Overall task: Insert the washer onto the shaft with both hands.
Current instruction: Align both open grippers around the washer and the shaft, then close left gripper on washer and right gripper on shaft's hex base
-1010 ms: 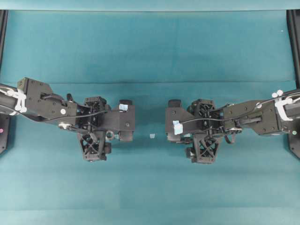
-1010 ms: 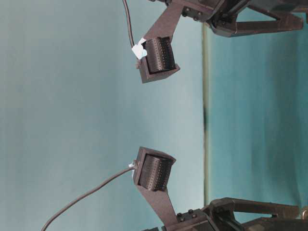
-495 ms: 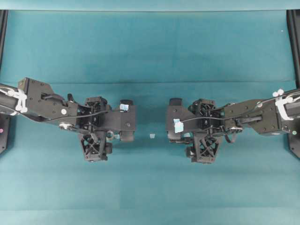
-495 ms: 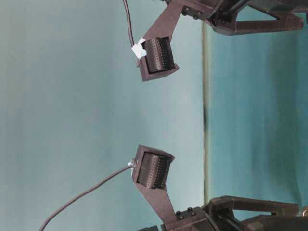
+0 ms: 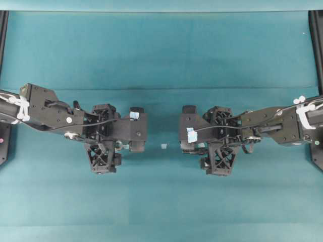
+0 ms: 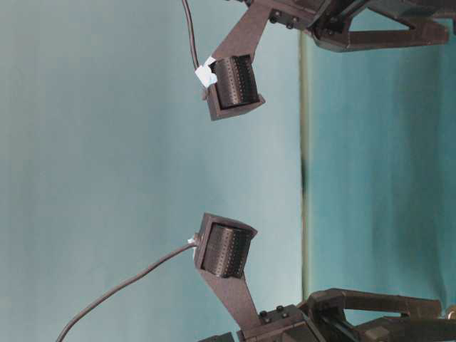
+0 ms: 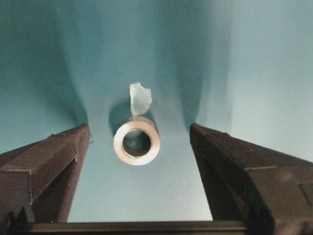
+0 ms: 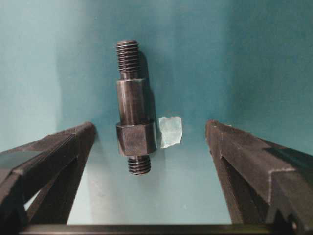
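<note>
The washer (image 7: 137,141), a thick silvery ring, lies flat on the teal mat with a scrap of pale-blue tape (image 7: 140,98) just beyond it. My left gripper (image 7: 139,128) hangs over it, open, one finger on each side and neither touching. In the overhead view the left gripper (image 5: 112,141) partly covers it. The shaft (image 8: 132,105), a dark stepped rod threaded at both ends, lies on the mat beside another tape square (image 8: 170,131). My right gripper (image 8: 150,125) straddles its near end, open and clear of it. From overhead the right gripper (image 5: 209,141) partly hides the shaft.
A small pale-blue tape square (image 5: 164,146) sits on the mat between the two arms. Black frame rails (image 5: 317,45) run along the left and right edges. Teal mat (image 5: 161,55) stretches behind and in front of both arms.
My left arm has hardly moved. The right arm has barely moved. Both grippers have stayed open.
</note>
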`<state>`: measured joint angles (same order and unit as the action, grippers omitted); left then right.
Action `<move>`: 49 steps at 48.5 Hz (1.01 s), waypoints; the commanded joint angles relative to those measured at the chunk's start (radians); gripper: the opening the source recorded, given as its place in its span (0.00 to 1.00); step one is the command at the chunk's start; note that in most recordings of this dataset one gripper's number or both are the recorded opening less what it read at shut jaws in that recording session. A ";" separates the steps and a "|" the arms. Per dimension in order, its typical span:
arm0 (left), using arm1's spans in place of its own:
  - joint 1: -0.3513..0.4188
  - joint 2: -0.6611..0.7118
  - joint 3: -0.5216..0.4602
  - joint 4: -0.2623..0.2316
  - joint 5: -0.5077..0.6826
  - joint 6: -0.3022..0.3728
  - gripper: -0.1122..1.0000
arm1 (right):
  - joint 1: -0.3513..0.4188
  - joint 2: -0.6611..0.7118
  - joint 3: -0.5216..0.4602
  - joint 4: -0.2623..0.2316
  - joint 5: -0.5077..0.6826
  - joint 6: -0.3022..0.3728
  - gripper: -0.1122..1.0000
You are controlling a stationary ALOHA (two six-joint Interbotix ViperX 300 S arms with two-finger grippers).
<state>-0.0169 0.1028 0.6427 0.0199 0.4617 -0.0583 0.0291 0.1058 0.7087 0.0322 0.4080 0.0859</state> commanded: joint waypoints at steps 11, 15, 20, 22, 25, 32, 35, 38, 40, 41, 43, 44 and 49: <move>-0.002 -0.009 -0.015 0.002 -0.005 0.003 0.89 | 0.008 0.003 0.002 0.006 0.006 0.002 0.87; -0.002 -0.009 -0.014 0.002 -0.005 0.003 0.89 | 0.009 0.003 0.000 0.006 0.006 0.002 0.87; -0.002 -0.008 -0.014 0.003 -0.005 0.003 0.89 | 0.009 0.003 0.000 0.006 0.006 0.002 0.87; -0.003 -0.008 -0.015 0.003 -0.005 0.005 0.88 | 0.011 0.003 0.000 0.006 0.006 0.002 0.87; -0.002 -0.008 -0.015 0.003 -0.005 0.003 0.87 | 0.011 0.003 0.000 0.006 0.006 0.003 0.87; -0.003 -0.011 -0.015 0.003 -0.006 0.003 0.80 | 0.011 0.003 -0.002 0.006 0.009 0.003 0.87; -0.005 -0.012 -0.014 0.002 -0.008 0.003 0.74 | 0.011 0.005 -0.003 0.006 0.020 0.002 0.84; -0.003 -0.012 -0.014 0.003 -0.008 0.003 0.66 | 0.011 0.006 -0.005 0.006 0.032 0.002 0.78; -0.003 -0.012 -0.012 0.002 -0.006 0.003 0.60 | 0.011 0.006 -0.006 0.006 0.037 0.000 0.73; -0.003 -0.012 -0.012 0.002 -0.006 0.003 0.56 | 0.011 0.008 -0.006 0.006 0.038 0.000 0.69; -0.003 -0.014 -0.012 0.002 -0.008 0.003 0.50 | 0.011 0.008 -0.008 0.005 0.040 -0.002 0.61; -0.005 -0.014 -0.012 0.002 -0.006 0.003 0.46 | 0.011 0.008 -0.008 0.005 0.040 -0.002 0.58; -0.003 -0.014 -0.012 0.002 -0.008 0.009 0.43 | 0.008 0.008 -0.009 0.002 0.040 -0.002 0.40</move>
<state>-0.0184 0.1028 0.6427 0.0199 0.4602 -0.0537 0.0276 0.1074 0.6964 0.0307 0.4403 0.0859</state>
